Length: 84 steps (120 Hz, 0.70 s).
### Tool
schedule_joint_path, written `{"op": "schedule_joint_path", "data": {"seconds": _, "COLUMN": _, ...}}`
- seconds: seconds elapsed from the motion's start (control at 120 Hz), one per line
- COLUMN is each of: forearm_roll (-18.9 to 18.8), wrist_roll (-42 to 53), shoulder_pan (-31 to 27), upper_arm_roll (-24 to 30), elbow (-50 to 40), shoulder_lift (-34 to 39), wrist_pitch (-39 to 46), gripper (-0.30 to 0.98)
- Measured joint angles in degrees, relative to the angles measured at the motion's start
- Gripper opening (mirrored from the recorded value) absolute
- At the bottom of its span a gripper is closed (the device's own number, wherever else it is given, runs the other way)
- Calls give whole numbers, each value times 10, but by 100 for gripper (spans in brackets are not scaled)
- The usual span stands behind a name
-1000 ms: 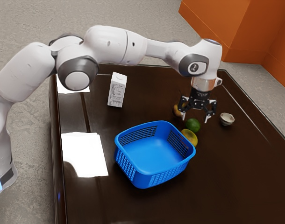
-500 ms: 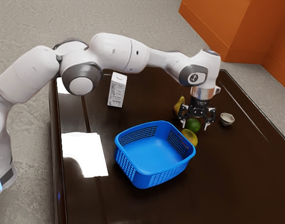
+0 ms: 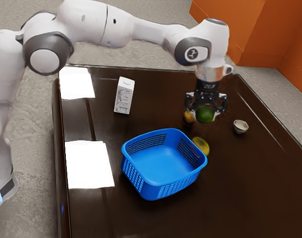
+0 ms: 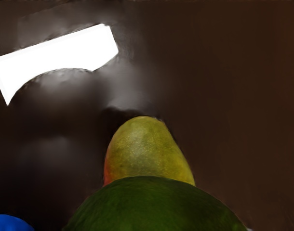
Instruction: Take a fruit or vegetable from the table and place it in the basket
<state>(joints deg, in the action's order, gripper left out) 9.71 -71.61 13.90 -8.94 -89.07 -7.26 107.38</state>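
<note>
My gripper (image 3: 205, 115), in the exterior view, is shut on a round green fruit (image 3: 205, 114), one finger on each side, held up above the table. The blue basket (image 3: 163, 186) stands lower and toward the exterior view's left, its open top facing up. A yellow-green fruit (image 3: 201, 145) lies against the basket's far side. Partly hidden behind the gripper is a pear (image 3: 188, 117). In the wrist view the green fruit (image 4: 154, 207) looms large at the lower edge, overlapping a yellow-green fruit (image 4: 144, 147); a bit of the blue basket (image 4: 9, 223) shows too.
A white carton (image 3: 124, 95) stands on the dark table (image 3: 250, 188) toward the exterior view's upper left. A small pale bowl (image 3: 240, 127) sits to the exterior view's right of the gripper. Bright light patches lie along the table's left part.
My gripper came down around the green fruit, took hold of it and rose with it off the table. The basket, carton and bowl stayed where they were.
</note>
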Motion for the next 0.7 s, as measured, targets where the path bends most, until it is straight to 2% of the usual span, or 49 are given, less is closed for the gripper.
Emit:
{"op": "schedule_joint_path", "data": {"seconds": 0.075, "forearm_roll": -22, "wrist_roll": -22, "shoulder_pan": 32, "upper_arm_roll": 0, "elbow": -102, "shoulder_lift": 120, "wrist_pitch": -4, "gripper": 36}}
{"op": "schedule_joint_path", "data": {"seconds": 0.167, "forearm_roll": -28, "wrist_roll": -50, "shoulder_pan": 64, "upper_arm_roll": 3, "elbow": -182, "shoulder_lift": 181, "wrist_pitch": -7, "gripper": 36}}
{"op": "schedule_joint_path", "data": {"seconds": 0.283, "forearm_roll": -26, "wrist_roll": -85, "shoulder_pan": 96, "upper_arm_roll": 20, "elbow": -217, "shoulder_lift": 208, "wrist_pitch": -9, "gripper": 35}}
{"op": "schedule_joint_path", "data": {"seconds": 0.467, "forearm_roll": -16, "wrist_roll": -133, "shoulder_pan": 104, "upper_arm_roll": 52, "elbow": -234, "shoulder_lift": 210, "wrist_pitch": -12, "gripper": 35}}
{"op": "schedule_joint_path", "data": {"seconds": 0.567, "forearm_roll": -12, "wrist_roll": -153, "shoulder_pan": 104, "upper_arm_roll": 56, "elbow": -238, "shoulder_lift": 214, "wrist_pitch": -12, "gripper": 52}}
{"op": "schedule_joint_path", "data": {"seconds": 0.7, "forearm_roll": -14, "wrist_roll": -174, "shoulder_pan": 101, "upper_arm_roll": 67, "elbow": -237, "shoulder_lift": 209, "wrist_pitch": -12, "gripper": 62}}
